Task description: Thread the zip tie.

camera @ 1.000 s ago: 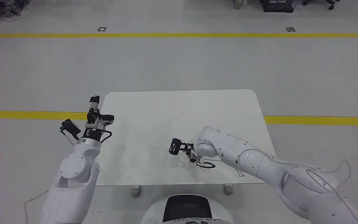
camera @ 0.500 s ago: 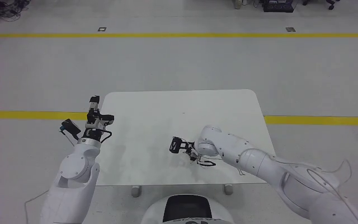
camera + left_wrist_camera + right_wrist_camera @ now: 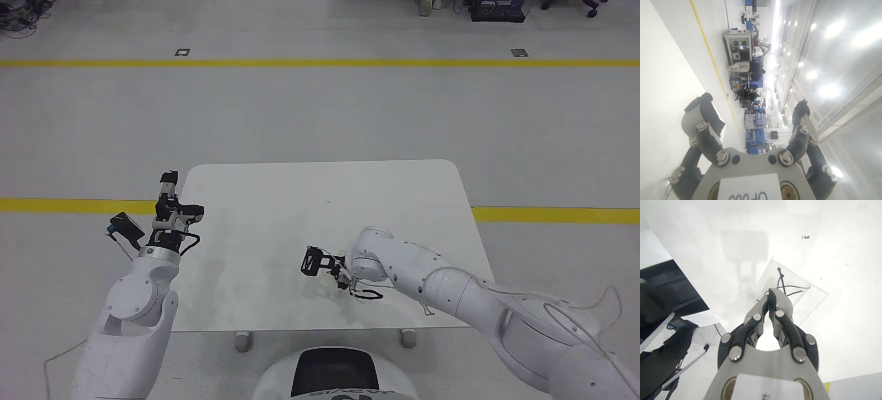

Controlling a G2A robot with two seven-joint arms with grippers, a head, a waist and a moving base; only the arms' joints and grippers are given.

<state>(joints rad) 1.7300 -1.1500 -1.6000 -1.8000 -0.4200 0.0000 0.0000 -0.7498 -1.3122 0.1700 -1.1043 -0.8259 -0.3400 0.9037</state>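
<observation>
A black zip tie [image 3: 781, 276] lies on a clear plastic sheet [image 3: 810, 298] on the white table [image 3: 320, 200]. Its head points away from my right gripper [image 3: 769, 293], and its thin strap runs in behind the fingertips. The right gripper's fingers are pressed together just over the sheet, shut where the strap disappears. In the top view this gripper [image 3: 312, 262] is near the table's front middle. My left gripper [image 3: 178, 208] is raised at the table's left edge. It points level toward the back, open, with nothing between its fingers [image 3: 706, 106].
Yellow floor lines run behind the table and level with it on both sides. The table's front edge lies close to the right gripper. A small dark mark [image 3: 806, 237] is on the tabletop beyond the sheet.
The right gripper has shifted slightly to the left over the table. The left arm has not moved.
</observation>
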